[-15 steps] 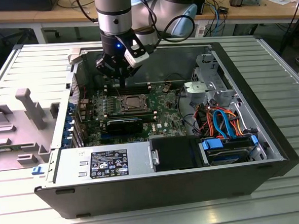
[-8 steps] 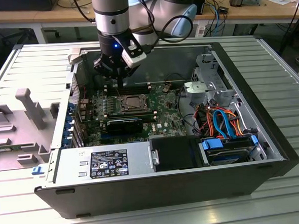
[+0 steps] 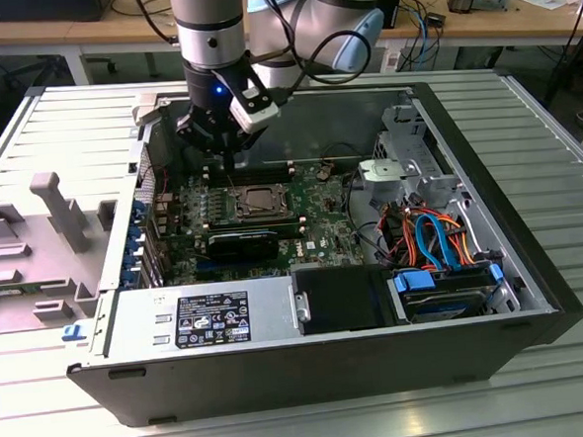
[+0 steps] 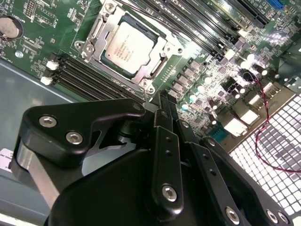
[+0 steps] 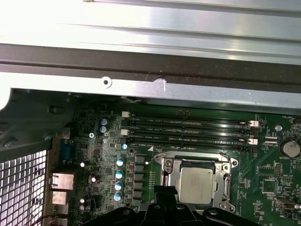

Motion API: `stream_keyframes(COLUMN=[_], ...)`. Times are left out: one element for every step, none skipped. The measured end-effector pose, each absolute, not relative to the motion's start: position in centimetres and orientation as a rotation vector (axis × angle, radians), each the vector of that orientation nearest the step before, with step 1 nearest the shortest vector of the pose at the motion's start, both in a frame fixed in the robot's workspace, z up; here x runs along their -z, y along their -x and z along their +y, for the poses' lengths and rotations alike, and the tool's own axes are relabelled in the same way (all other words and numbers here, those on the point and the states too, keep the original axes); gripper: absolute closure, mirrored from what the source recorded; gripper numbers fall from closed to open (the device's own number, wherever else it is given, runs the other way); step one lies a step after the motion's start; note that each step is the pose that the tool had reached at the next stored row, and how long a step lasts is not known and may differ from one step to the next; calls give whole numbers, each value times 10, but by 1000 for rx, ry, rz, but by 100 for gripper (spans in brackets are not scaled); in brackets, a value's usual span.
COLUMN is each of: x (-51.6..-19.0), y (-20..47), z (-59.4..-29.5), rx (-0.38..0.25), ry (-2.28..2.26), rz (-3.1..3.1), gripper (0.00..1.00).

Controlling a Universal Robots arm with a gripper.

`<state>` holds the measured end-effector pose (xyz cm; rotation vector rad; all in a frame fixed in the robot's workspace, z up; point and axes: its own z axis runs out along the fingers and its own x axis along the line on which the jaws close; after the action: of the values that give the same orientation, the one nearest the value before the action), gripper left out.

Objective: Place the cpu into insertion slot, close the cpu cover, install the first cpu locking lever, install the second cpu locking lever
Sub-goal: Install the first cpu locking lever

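The cpu (image 4: 126, 46) lies flat in the insertion slot (image 4: 94, 51) on the green board, its silver-grey top facing up. The cpu cover (image 4: 162, 51) is a metal frame lying down around the chip, whose top shows through the window. In the first wrist view the cpu (image 5: 195, 183) and the frame (image 5: 168, 175) look the same. In the exterior view the socket (image 3: 261, 201) sits mid-board. My gripper (image 3: 231, 165) hangs just above the board behind the socket, over the memory slots. Its black fingers (image 4: 162, 110) are shut with nothing between them.
Long black memory slots (image 5: 188, 132) run beside the socket. A power supply (image 3: 204, 318) fills the case's front. A drive with blue clips (image 3: 444, 288) and orange and blue cables (image 3: 426, 235) lie at the exterior view's right. A grey plastic fixture (image 3: 58, 208) stands outside the case.
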<state>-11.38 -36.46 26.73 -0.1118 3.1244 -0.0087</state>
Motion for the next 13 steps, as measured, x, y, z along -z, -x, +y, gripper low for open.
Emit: stream_keyframes(x=[-267, -267, -267, -267, -267, -267, -267, -267, -267, -267, -267, -267, -267], y=[115, 115, 116, 117, 118, 118, 119, 120, 120, 121, 121, 122, 123], z=[-365, -365, -365, -365, -365, -365, -365, -365, -365, -365, -365, -365, -365], rx=[9, 9, 9, 9, 9, 9, 9, 9, 9, 9, 9, 9, 9], ry=[112, 112, 112, 112, 112, 112, 112, 112, 112, 112, 112, 112, 112], rz=[3124, 3124, 3124, 3124, 3124, 3124, 3124, 3124, 3124, 3124, 3124, 3124, 3124], gripper=[89, 89, 89, 89, 89, 89, 89, 89, 89, 89, 89, 89, 89])
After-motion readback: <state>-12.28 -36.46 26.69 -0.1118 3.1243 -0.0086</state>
